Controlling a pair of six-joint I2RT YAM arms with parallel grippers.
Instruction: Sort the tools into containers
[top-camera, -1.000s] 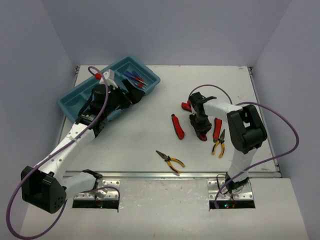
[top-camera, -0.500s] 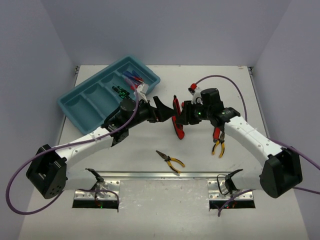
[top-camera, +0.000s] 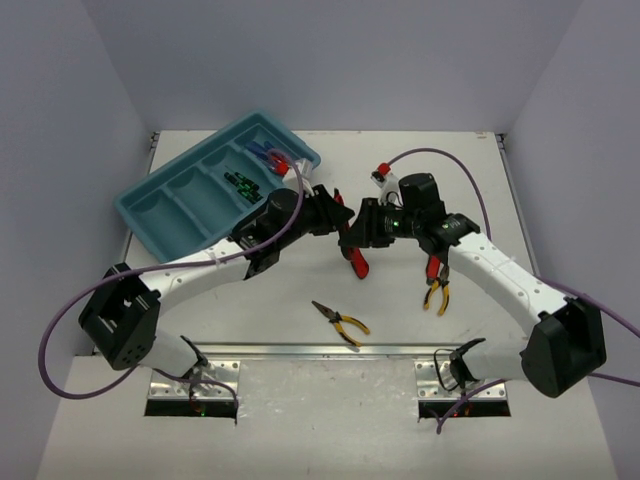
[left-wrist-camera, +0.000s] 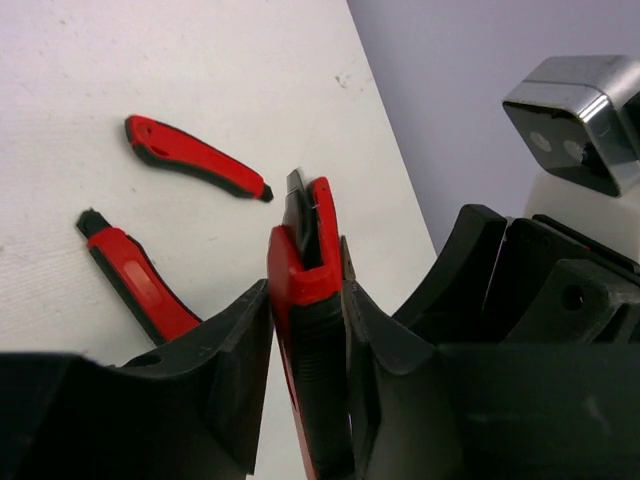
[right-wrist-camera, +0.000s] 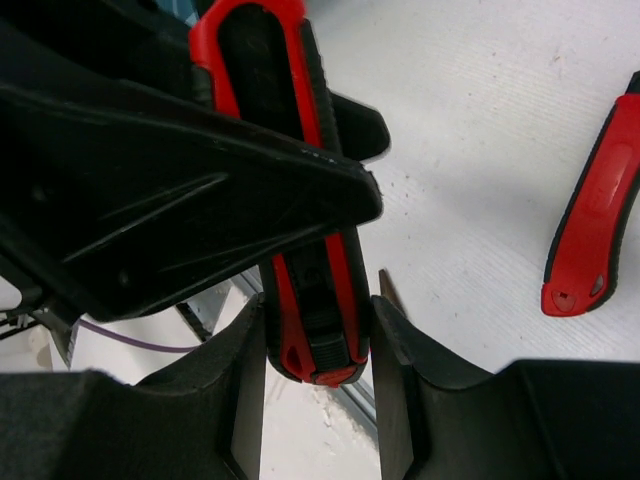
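A red-handled tool hangs above the table's middle with both grippers on it. My left gripper is shut on one end of it. My right gripper is shut on the other end. From above, only a bit of the tool's red shows between the two. The teal tray lies at the back left, with blue-handled screwdrivers in its far compartment and dark green ones in the one beside it.
On the table lie a red-handled tool under the grippers, another to the right, yellow-handled pliers beside it and more yellow-handled pliers near the front edge. Three red tools show in the left wrist view.
My left arm swung from the tray to the middle and its jaws went from wide open to shut on the red tool. My right arm lifted that tool off the table and holds it there.
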